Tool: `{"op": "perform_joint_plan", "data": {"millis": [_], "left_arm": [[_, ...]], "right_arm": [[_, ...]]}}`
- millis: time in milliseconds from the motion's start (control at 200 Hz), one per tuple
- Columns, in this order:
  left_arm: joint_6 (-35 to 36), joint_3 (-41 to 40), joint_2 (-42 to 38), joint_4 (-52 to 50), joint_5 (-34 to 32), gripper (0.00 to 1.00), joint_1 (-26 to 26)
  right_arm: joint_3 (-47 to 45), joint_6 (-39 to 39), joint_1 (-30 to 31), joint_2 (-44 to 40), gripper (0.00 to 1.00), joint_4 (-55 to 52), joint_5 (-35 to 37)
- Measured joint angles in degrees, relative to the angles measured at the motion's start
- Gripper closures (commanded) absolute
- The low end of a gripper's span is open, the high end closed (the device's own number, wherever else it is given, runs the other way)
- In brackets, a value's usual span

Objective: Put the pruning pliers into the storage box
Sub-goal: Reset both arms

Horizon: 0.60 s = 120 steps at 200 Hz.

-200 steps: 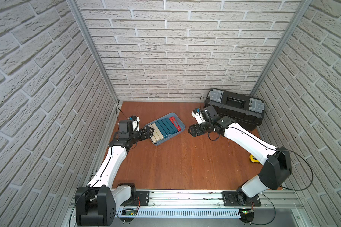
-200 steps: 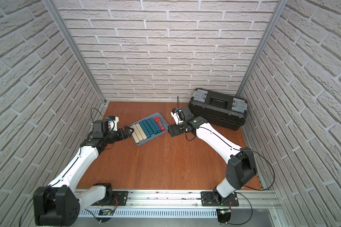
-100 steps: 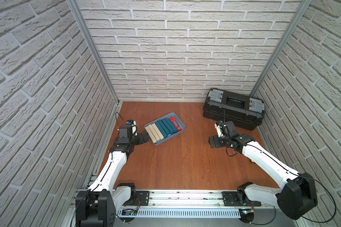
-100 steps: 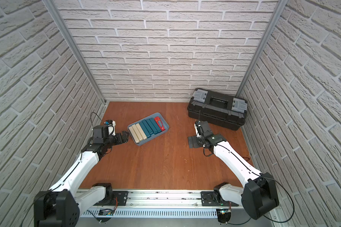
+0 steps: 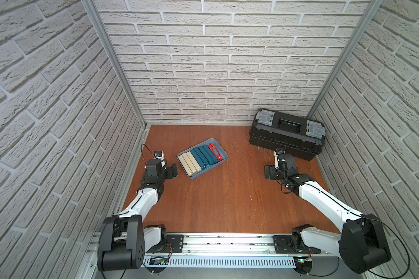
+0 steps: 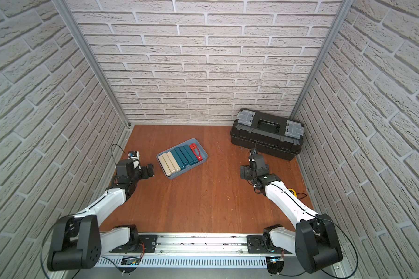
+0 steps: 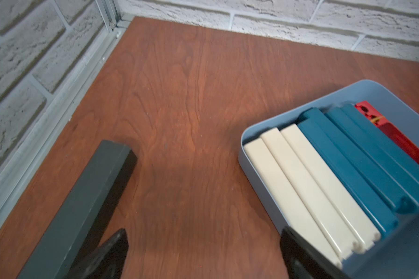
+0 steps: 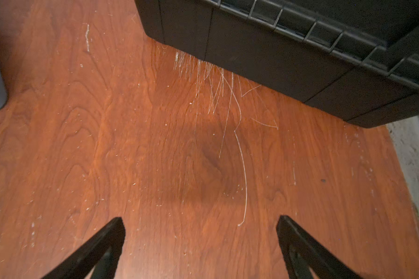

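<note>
All pruning pliers [image 5: 202, 156] lie in storage box [image 5: 211, 169] beside spread, empty left fingers [image 7: 107, 253]; right fingers [image 8: 102, 244] likewise spread, empty: loading judged finished, parking next.

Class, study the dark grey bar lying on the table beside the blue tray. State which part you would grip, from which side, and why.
Grip the dark grey bar across its narrow width, partway along, coming straight down from above. It lies flat on the table, square-edged, apart from the tray, with bare wood along both long sides, so jaws should fit astride it.
</note>
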Motion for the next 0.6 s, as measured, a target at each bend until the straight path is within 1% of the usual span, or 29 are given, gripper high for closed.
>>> {"op": "perform_joint_plan", "data": {"millis": [125, 215, 295, 385, 440, 500, 565, 600], "left_arm": [[1.29, -0.66, 7.87, 6.82, 0.22, 0.02, 0.92], [2.12, 0.42, 11.45, 9.44, 1.01, 0.02, 2.01], [2.62, 2.08, 13.18, 10.49, 2.21, 0.02, 2.73], [3.48, 1.79, 12.72, 13.44, 3.50, 0.02, 3.02], [4.02, 0.17, 11.87, 16.92, 3.98, 0.02, 3.04], [4.68, -3.76, 11.17, 24.24, 4.15, 0.02, 3.28], [4.81, -7.45, 13.64, 31.93, 5.11, 0.02, 3.82], [5.09, -8.07, 15.89, 33.75, 5.84, 0.02, 4.13]], "right_arm": [[-2.71, -1.07, -1.27, 3.08, 0.01, 8.20, 2.82], [-8.92, -1.57, -2.32, 3.87, 0.00, 18.32, 3.98], [-13.64, -2.25, -2.82, 4.76, 0.00, 25.24, 4.35], [-15.74, -3.91, -2.97, 5.95, 0.01, 31.06, 3.28], [-16.13, -5.35, -2.97, 6.16, 0.01, 34.99, 2.49], [-16.76, -6.99, -3.02, 6.38, 0.01, 40.54, 2.27], [-18.53, -8.52, -3.19, 7.91, 0.01, 49.05, 2.16], [-19.45, -9.03, -3.63, 9.73, 0.01, 53.16, 1.75]]}}
